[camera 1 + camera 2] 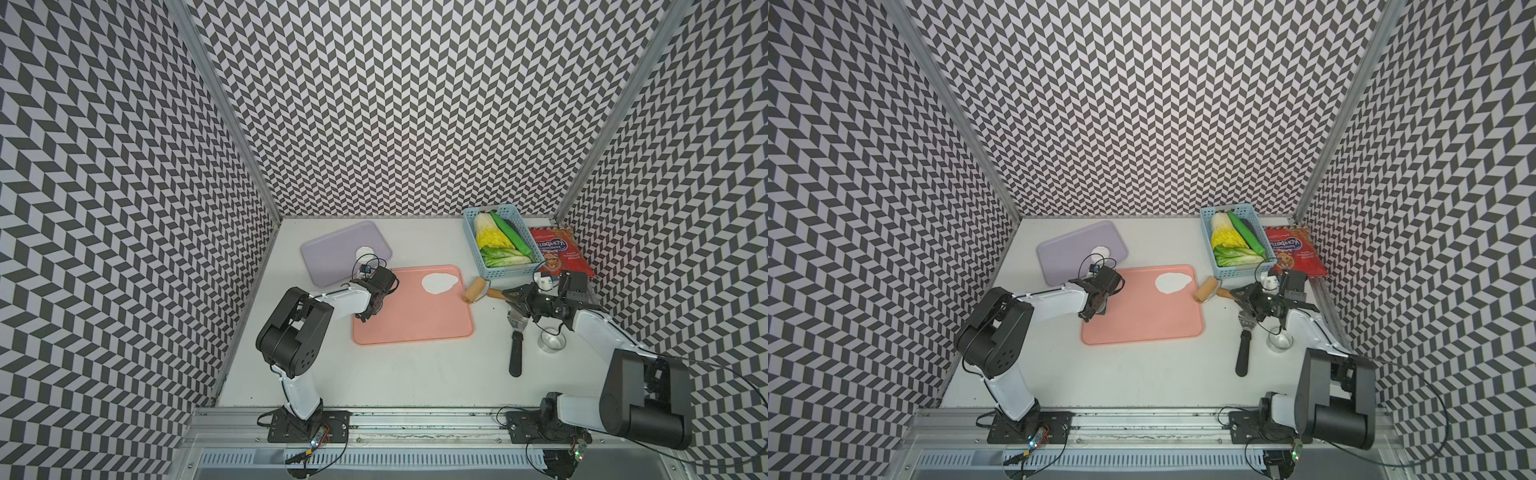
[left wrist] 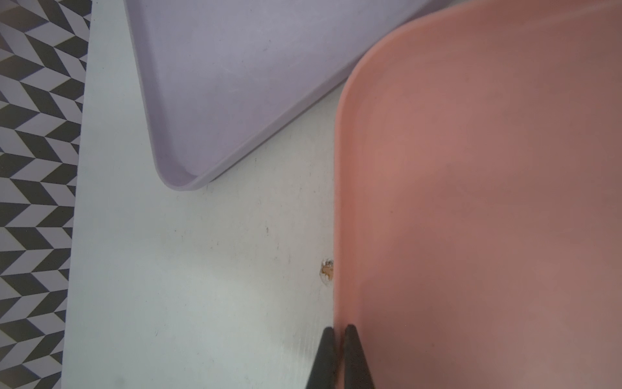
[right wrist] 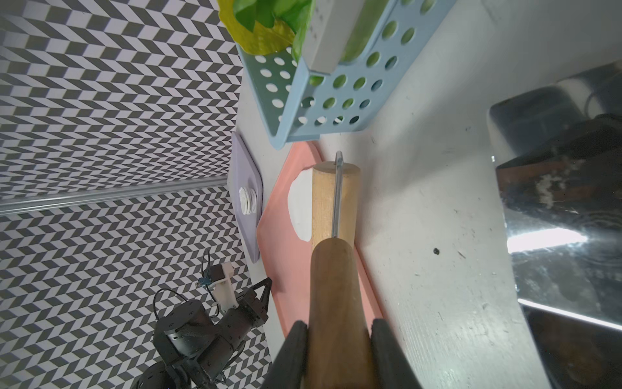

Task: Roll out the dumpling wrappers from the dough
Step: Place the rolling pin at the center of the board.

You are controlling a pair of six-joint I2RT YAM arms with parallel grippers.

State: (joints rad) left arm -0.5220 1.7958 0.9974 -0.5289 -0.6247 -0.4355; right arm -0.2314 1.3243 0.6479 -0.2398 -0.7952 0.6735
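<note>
Right gripper [image 3: 340, 328] clenches the roller [image 1: 476, 289] by its wooden handle, with the drum just right of the pink tray [image 1: 415, 324]. Left gripper [image 2: 339, 328] is pinched shut on that tray's left rim. The dough [image 1: 438, 283], a flat irregular sheet, lies in the tray's far right corner. The dumpling wrappers [image 1: 365, 252] are stacked on the purple tray [image 1: 328, 262]. Soft and light, the dough would likely tear if pinched. It is better pressed from above with the drum and lifted only by an edge.

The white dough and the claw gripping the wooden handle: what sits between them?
The roller's wooden drum, lying beside the pink tray, between the dough and the right gripper; both top views show it.
</note>
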